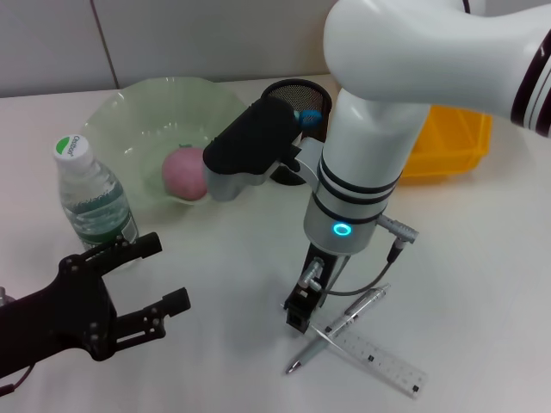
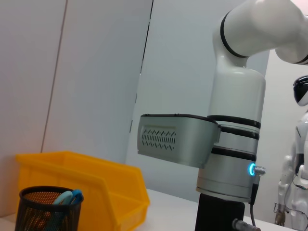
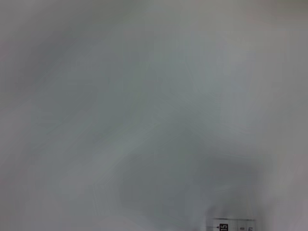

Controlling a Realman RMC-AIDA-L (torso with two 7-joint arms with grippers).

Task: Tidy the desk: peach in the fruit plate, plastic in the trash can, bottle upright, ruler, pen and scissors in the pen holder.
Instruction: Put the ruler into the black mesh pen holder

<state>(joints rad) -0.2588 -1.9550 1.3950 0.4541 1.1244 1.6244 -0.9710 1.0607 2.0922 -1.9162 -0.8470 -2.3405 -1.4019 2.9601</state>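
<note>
My right gripper [image 1: 299, 320] points straight down, tips at the desk [image 1: 224, 275] beside where the pen [image 1: 340, 329] crosses the ruler [image 1: 370, 351]; whether its jaws grip, I cannot tell. I'd pinch one item alone, then lift clear. My left gripper [image 1: 151, 280] waits spread open. Beyond: bottle [image 1: 90, 194] upright, peach [image 1: 185, 172] in the fruit plate [image 1: 129, 120], scissors [image 1: 306, 114] in the pen holder [image 1: 297, 95].
</note>
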